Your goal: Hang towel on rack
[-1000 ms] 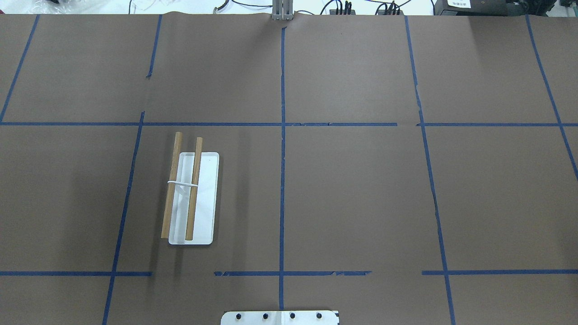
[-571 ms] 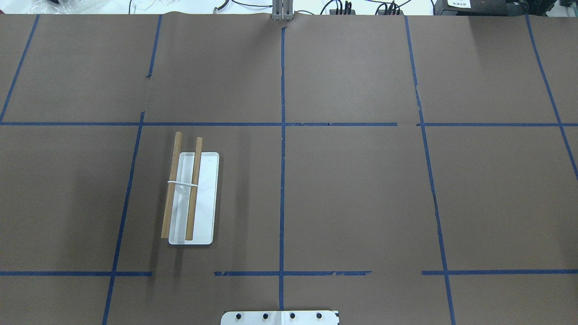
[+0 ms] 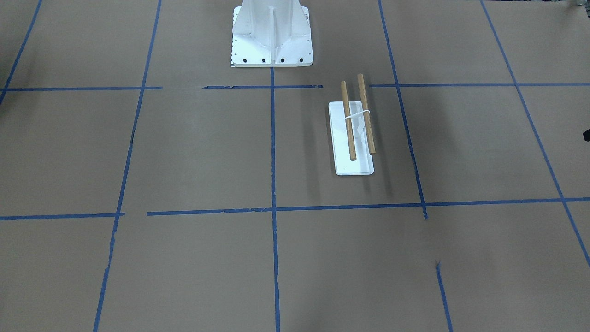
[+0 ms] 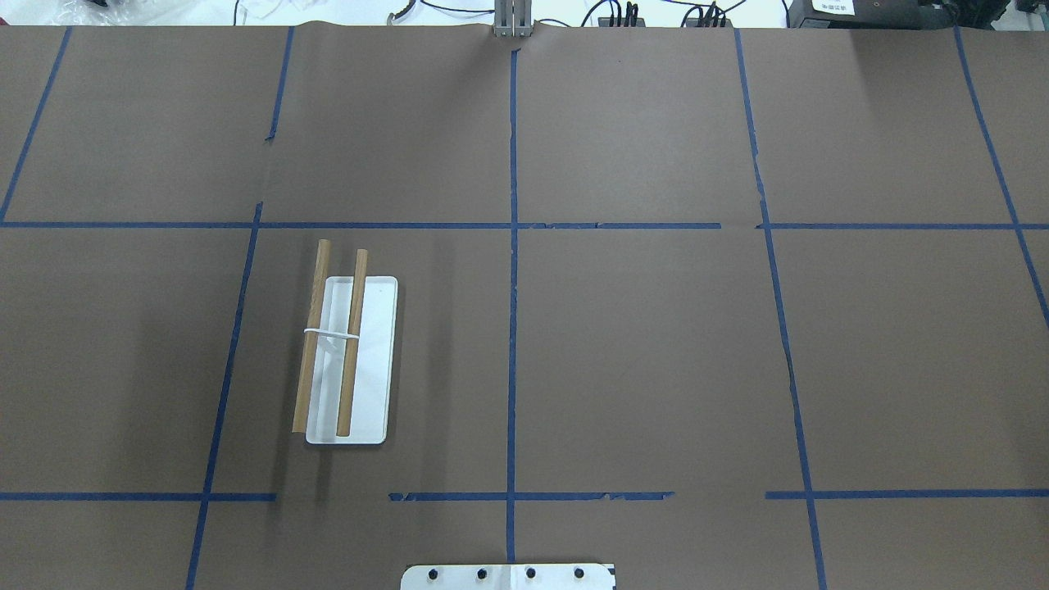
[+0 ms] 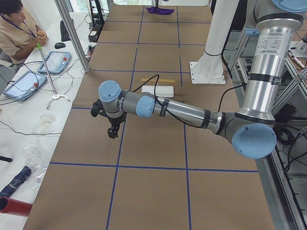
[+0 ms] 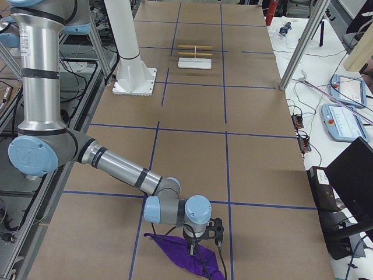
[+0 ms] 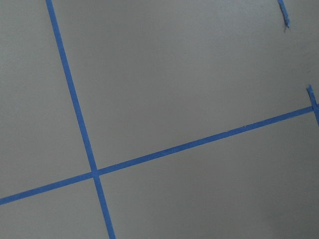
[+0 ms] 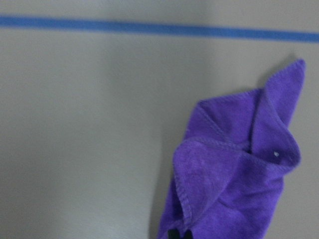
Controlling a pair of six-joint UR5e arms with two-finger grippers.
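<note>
Rack [image 4: 373, 360]: we log it left of centre overhead, on the bench [image 4: 656, 369].
Purple towel [image 6: 175, 252]: crumpled, bottom centre, right-side view.
Left end effector [image 5: 112, 132]: grip state, we cannot tell.
Right end effector [image 6: 205, 233]: above towel; shut.

towel [image 8: 234, 164]: cut off by the right wrist view's lower edge, partly covered by the right claw [image 6: 192, 245].
right claw: jaws shut.
left claw [image 5: 112, 132]: seen only small; jaw spacing cannot be told.

the rack [image 4: 348, 360] stands on the table [image 4: 656, 328] left of centre, near the pedestal [image 3: 272, 37], while the towel [image 6: 180, 256] lies at the table's far right end, beneath the right gripper [image 6: 205, 238].
</note>
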